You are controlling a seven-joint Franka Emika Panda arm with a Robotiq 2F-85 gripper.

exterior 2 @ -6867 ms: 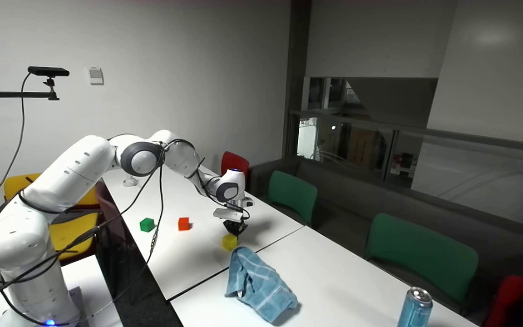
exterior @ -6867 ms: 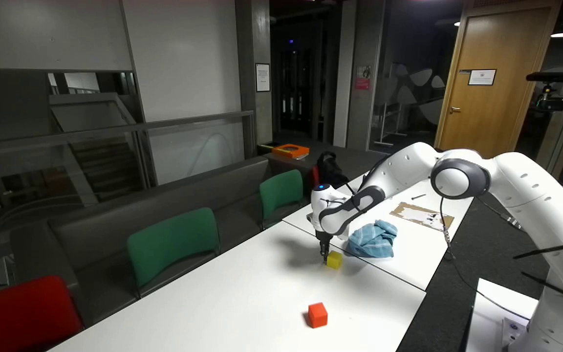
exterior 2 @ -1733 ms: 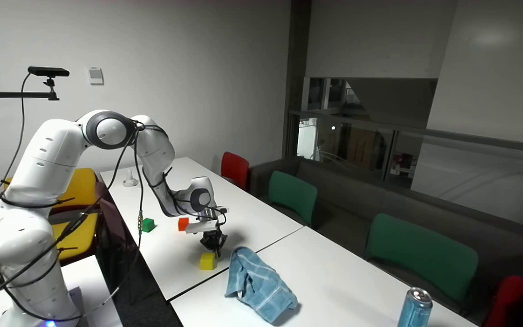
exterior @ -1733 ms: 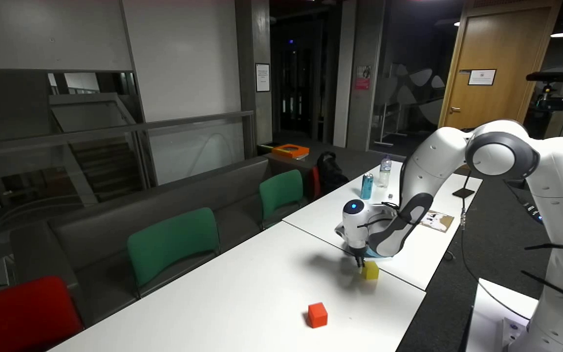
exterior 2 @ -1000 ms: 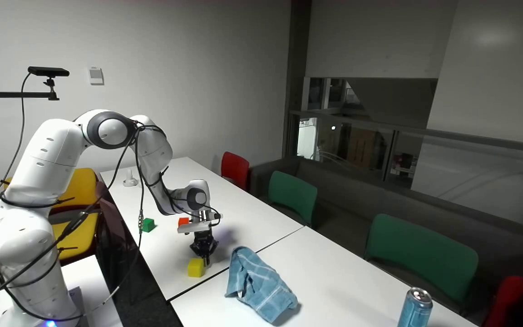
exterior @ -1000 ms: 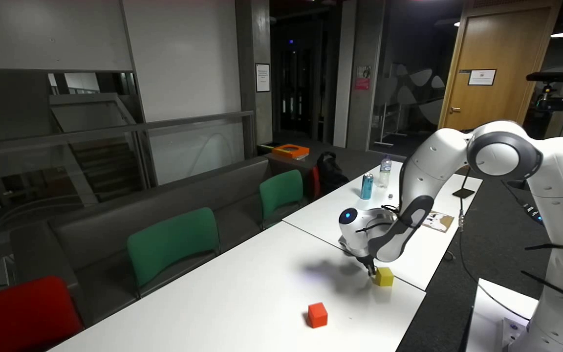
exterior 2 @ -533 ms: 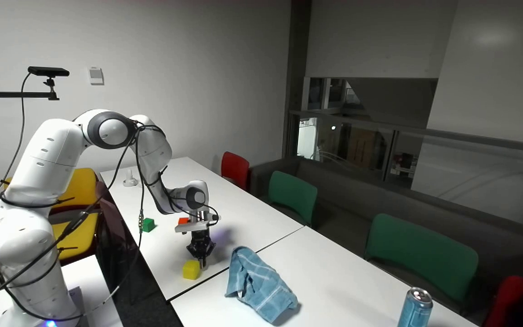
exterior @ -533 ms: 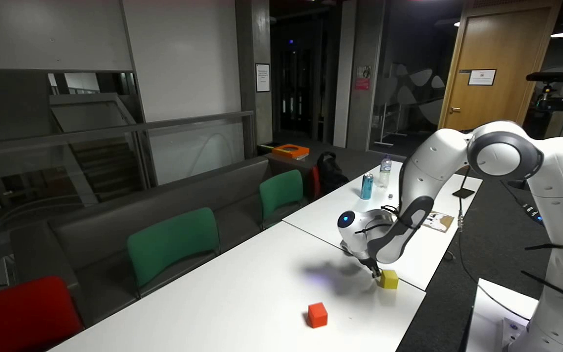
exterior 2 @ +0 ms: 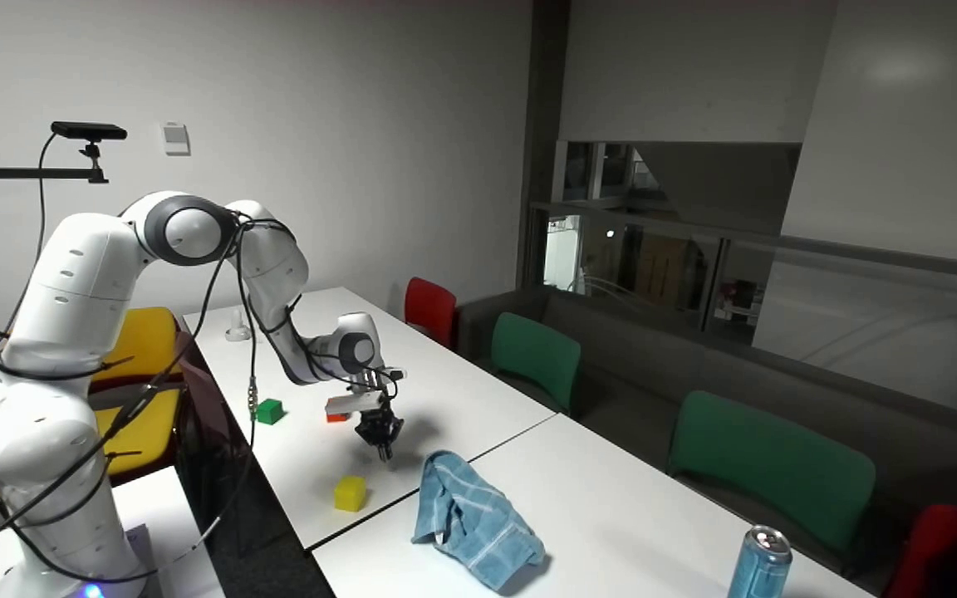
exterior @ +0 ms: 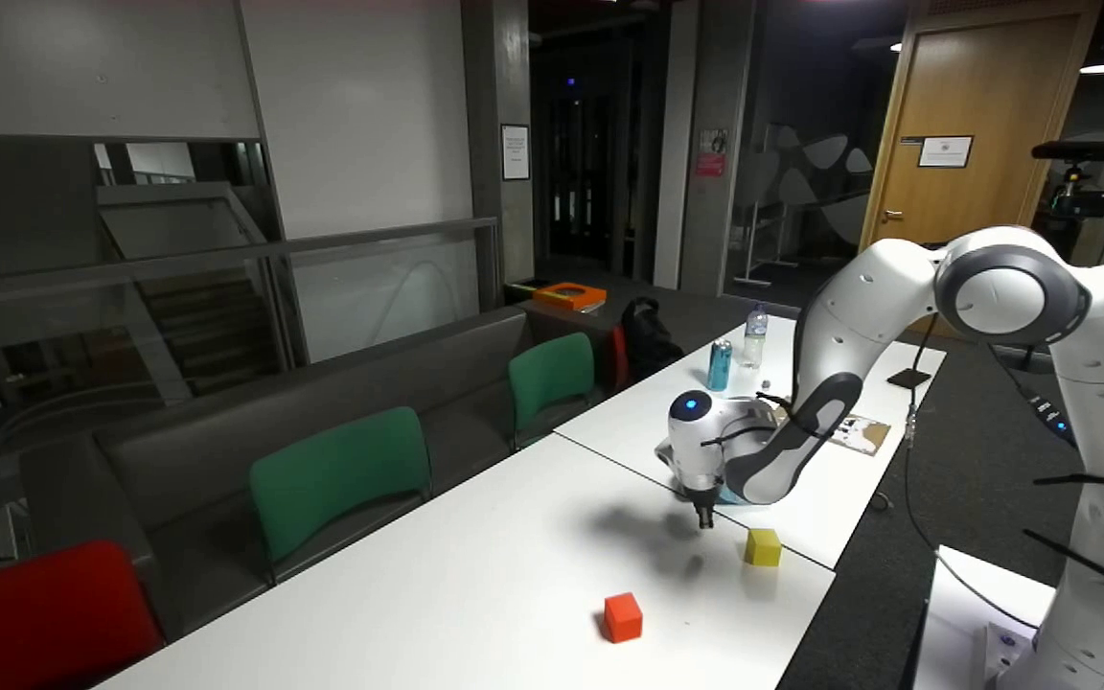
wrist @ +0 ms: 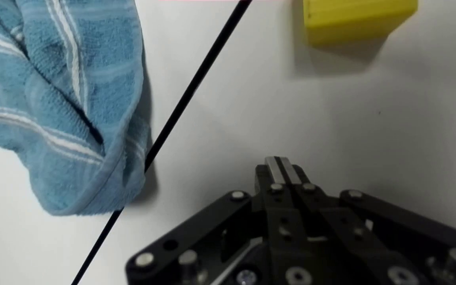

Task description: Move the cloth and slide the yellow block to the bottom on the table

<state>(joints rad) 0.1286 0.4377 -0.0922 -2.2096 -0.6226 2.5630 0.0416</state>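
Observation:
The yellow block [exterior: 763, 547] sits on the white table [exterior: 475, 565] near the dark seam; it also shows in an exterior view [exterior 2: 350, 493] and at the top of the wrist view [wrist: 358, 19]. The blue cloth [exterior 2: 474, 523] lies crumpled across the seam; it fills the left of the wrist view [wrist: 73, 99] and is mostly hidden behind the arm in an exterior view [exterior: 730, 496]. My gripper [wrist: 281, 160] is shut with nothing between its fingertips. It hangs a little above the table, apart from block and cloth, as both exterior views [exterior: 705, 522] [exterior 2: 385, 455] show.
An orange-red block [exterior: 623, 618] and a green block [exterior 2: 269, 411] stand on the same table part. A blue can [exterior: 720, 365], a bottle [exterior: 754, 337] and a flat cardboard piece [exterior: 861, 433] are on the far table. Green chairs [exterior: 341, 479] line one side.
Earlier the yellow block slid with the gripper against it, towards the table edge on the robot's side. In the last half second the gripper has risen and backed away; the block stays put.

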